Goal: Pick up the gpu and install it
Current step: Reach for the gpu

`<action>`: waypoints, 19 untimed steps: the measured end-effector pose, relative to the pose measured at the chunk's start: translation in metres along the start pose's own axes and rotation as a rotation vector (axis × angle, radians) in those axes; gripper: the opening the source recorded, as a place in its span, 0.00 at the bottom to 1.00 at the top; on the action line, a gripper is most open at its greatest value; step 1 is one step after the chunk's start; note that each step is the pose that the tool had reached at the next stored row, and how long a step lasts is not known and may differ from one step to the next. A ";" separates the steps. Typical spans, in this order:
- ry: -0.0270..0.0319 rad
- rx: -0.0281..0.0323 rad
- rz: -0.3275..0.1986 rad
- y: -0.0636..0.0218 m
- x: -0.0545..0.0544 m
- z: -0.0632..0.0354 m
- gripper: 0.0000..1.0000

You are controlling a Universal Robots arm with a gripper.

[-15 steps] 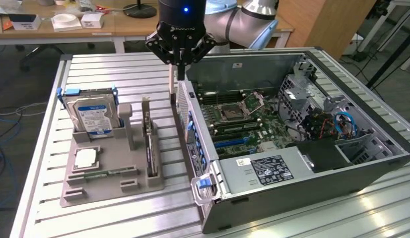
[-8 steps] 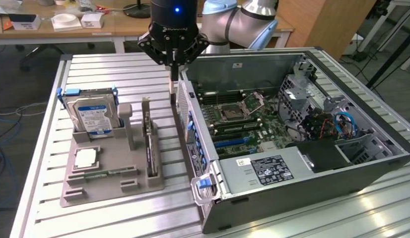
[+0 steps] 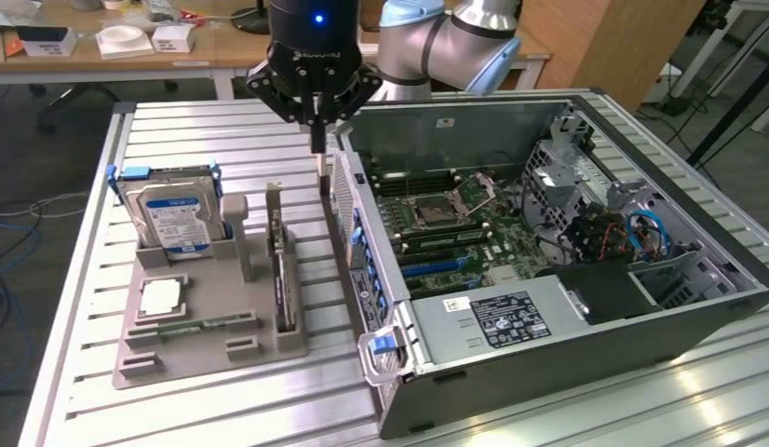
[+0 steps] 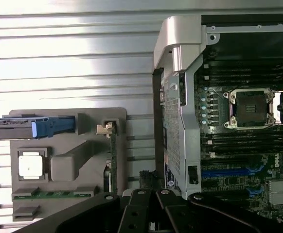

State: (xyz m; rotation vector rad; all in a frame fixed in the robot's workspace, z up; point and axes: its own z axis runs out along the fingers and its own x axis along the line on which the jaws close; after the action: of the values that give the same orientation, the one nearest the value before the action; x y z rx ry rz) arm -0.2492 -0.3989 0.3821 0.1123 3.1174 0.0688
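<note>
My gripper (image 3: 318,147) is closed, fingers together on nothing, hanging just beside the case (image 3: 546,372) at its far corner. The gpu (image 3: 277,265) stands on edge in the tray (image 3: 186,358), between the drive (image 3: 173,219) and the case, apart from me. A clean grasp, I judge, needs fingers parted and square over its top edge. Seen edge-on, its face is hidden, and I can't pick out its slot.

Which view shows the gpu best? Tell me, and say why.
The exterior view: the gpu stands on edge in the gray holder, its upright shape showing, though its side face is mostly hidden. The wrist view looks down its top edge, a thin strip with the silver bracket at one end.
</note>
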 end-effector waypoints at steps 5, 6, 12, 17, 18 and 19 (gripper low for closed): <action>0.0000 0.0000 0.000 -0.0005 0.007 0.0001 0.11; 0.0001 0.0000 0.000 -0.0006 0.009 0.0002 0.11; 0.0000 0.0000 0.000 -0.0016 0.022 0.0005 0.11; 0.0000 0.0001 0.000 -0.0028 0.038 0.0009 0.11; 0.0001 0.0000 0.000 -0.0031 0.042 0.0010 0.11; 0.0000 0.0000 0.000 -0.0033 0.045 0.0011 0.11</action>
State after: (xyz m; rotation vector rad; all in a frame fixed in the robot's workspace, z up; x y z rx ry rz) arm -0.2947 -0.3989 0.3799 0.1123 3.1174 0.0688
